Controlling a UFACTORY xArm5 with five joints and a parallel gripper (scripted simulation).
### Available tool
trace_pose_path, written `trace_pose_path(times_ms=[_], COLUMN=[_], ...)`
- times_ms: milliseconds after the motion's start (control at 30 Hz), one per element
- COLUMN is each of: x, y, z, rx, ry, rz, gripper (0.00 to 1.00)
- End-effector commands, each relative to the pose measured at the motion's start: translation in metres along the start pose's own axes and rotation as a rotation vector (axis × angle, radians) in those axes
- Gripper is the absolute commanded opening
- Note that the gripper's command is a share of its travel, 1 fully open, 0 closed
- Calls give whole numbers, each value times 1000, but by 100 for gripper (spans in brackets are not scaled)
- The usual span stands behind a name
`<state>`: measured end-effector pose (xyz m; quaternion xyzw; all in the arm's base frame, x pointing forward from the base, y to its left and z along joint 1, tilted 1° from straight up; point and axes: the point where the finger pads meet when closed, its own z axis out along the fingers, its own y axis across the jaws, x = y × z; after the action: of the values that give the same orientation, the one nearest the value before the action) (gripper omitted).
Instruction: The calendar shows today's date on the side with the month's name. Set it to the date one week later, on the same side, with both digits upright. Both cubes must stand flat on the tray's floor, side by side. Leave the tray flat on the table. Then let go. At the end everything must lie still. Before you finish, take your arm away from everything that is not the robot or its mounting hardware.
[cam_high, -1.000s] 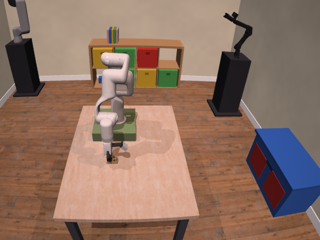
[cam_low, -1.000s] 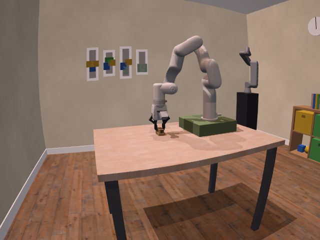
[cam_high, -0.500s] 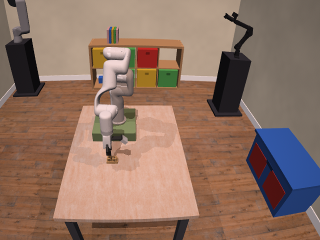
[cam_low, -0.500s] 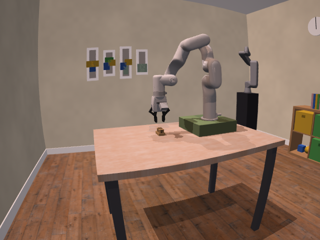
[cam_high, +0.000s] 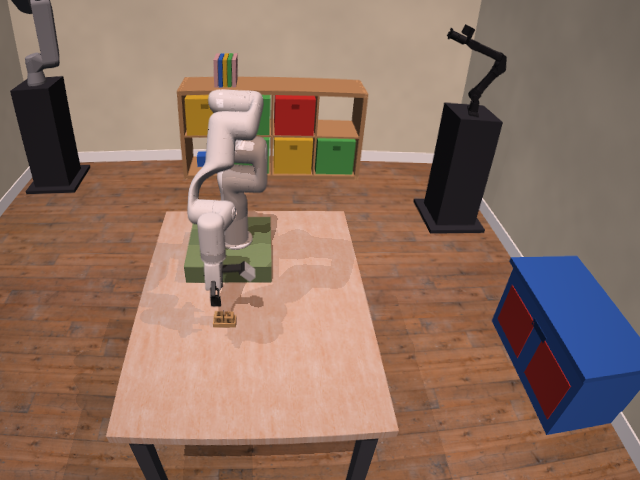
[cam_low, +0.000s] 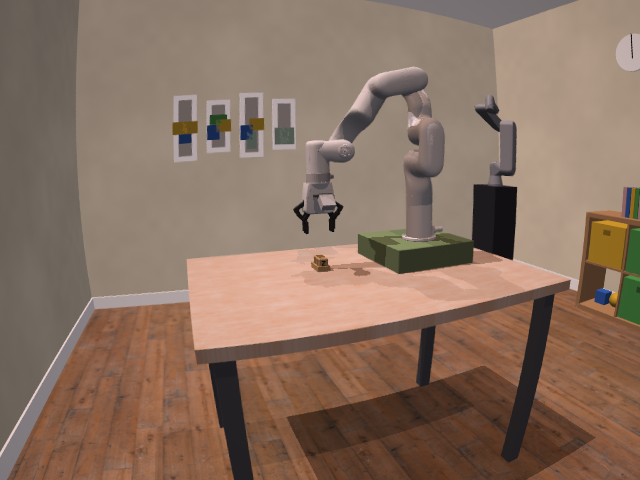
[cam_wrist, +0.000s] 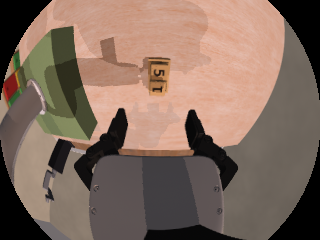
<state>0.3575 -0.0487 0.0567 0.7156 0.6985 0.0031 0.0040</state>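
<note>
The calendar tray (cam_high: 224, 324) (cam_low: 320, 268) is small and wooden and rests on the table. Two wooden cubes stand in it, side by side. In the wrist view, one cube (cam_wrist: 159, 73) has a 5 on top and the other cube (cam_wrist: 157, 88) a 1, both turned sideways. The exterior view shows a dark digit, perhaps a 2, on an end face. The digits on the front and the month's name are too small or hidden to read. My gripper (cam_high: 215, 302) (cam_low: 318, 230) (cam_wrist: 156, 116) is open and empty, well above the tray, with nothing between its fingers.
The arm's green base block (cam_high: 227, 266) (cam_low: 434, 255) (cam_wrist: 60, 100) stands on the table behind the tray. The shelf (cam_high: 273, 85), the blue cabinet (cam_high: 573, 315) and two black pedestals (cam_high: 46, 134) (cam_high: 462, 170) stand away from the table.
</note>
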Motion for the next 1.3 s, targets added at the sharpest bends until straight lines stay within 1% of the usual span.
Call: trace_pose_path(times_ms=[0,667,800,933,1000,1267], x=[0,0,0,0,0,0], y=[2,2,1,1,1,1], z=[-1,-4,-13,-27,-27,-59], rx=[-4,-4,-4,-4,-4,-4], ry=[0,0,0,0,0,0], rz=[0,0,0,0,0,0], gripper=[100,100,100,100,100,100])
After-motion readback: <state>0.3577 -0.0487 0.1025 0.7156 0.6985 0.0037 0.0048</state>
